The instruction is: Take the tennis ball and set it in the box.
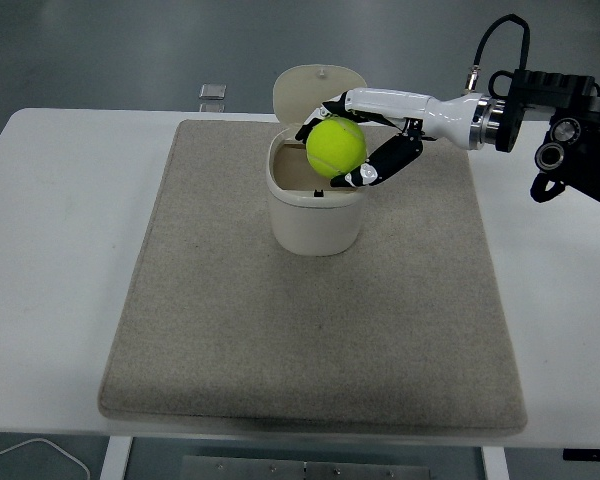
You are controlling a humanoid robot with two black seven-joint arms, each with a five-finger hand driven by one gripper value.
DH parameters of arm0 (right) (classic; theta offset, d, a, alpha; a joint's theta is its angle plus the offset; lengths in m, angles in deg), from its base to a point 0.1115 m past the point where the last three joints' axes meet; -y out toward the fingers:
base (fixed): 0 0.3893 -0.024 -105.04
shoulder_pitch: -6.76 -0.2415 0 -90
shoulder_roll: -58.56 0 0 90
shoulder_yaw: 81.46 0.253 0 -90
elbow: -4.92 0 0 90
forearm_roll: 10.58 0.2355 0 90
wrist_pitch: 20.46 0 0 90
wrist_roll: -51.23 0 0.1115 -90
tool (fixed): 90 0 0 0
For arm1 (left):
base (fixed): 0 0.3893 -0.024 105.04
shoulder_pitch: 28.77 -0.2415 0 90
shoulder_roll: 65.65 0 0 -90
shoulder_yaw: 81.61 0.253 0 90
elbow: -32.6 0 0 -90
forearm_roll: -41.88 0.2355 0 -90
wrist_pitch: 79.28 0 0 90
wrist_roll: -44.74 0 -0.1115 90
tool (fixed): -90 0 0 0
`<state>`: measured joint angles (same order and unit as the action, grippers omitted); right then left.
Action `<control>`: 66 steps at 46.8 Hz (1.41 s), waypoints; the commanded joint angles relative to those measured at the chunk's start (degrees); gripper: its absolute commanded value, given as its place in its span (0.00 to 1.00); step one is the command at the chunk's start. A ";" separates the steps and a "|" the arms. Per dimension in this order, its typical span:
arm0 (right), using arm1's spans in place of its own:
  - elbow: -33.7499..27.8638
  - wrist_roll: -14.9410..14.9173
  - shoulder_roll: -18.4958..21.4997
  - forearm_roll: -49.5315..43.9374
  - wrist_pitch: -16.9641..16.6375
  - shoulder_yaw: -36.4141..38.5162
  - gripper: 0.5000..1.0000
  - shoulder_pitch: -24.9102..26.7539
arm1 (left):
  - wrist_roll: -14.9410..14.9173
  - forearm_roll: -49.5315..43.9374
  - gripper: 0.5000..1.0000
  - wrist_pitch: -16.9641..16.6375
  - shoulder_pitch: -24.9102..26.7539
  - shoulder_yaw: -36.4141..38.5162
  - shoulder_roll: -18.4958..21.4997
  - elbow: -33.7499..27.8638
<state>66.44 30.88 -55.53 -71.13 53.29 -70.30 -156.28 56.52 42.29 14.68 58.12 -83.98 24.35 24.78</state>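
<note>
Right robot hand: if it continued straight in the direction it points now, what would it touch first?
The right robot hand points left, holding the tennis ball over the box. Going straight on, it would probably meet the raised lid first, though depth is unclear and it may pass in front.

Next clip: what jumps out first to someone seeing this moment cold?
The bright yellow-green tennis ball stands out, gripped in the robot's white-and-black right hand directly above the open mouth of the cream plastic box, whose lid is flipped up behind it. The box stands toward the far end of a grey-beige felt mat covering most of the white table.
</note>
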 commanded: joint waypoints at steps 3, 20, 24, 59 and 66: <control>0.00 -0.04 0.00 0.00 0.00 0.00 0.60 0.00 | 0.00 0.03 0.98 0.08 0.04 0.00 0.00 0.00; 0.09 -0.39 -0.96 0.96 -3.86 0.79 0.73 -0.26 | 0.00 0.03 0.98 0.00 0.04 0.00 0.00 0.00; 0.09 -0.39 -1.49 1.14 -8.08 1.06 0.73 -0.35 | 0.00 0.03 0.98 0.00 0.04 0.00 0.00 0.00; -8.78 8.40 -9.49 32.93 -13.55 0.88 0.72 4.48 | 0.00 0.03 0.98 0.00 0.04 0.00 0.00 0.00; -9.66 11.47 -7.48 44.72 -5.99 0.88 0.72 7.38 | 0.00 -0.05 0.98 0.00 -0.05 0.00 0.00 0.00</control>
<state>57.10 41.23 -64.68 -30.69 43.94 -69.39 -149.80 56.52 42.25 14.68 58.12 -83.98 24.35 24.78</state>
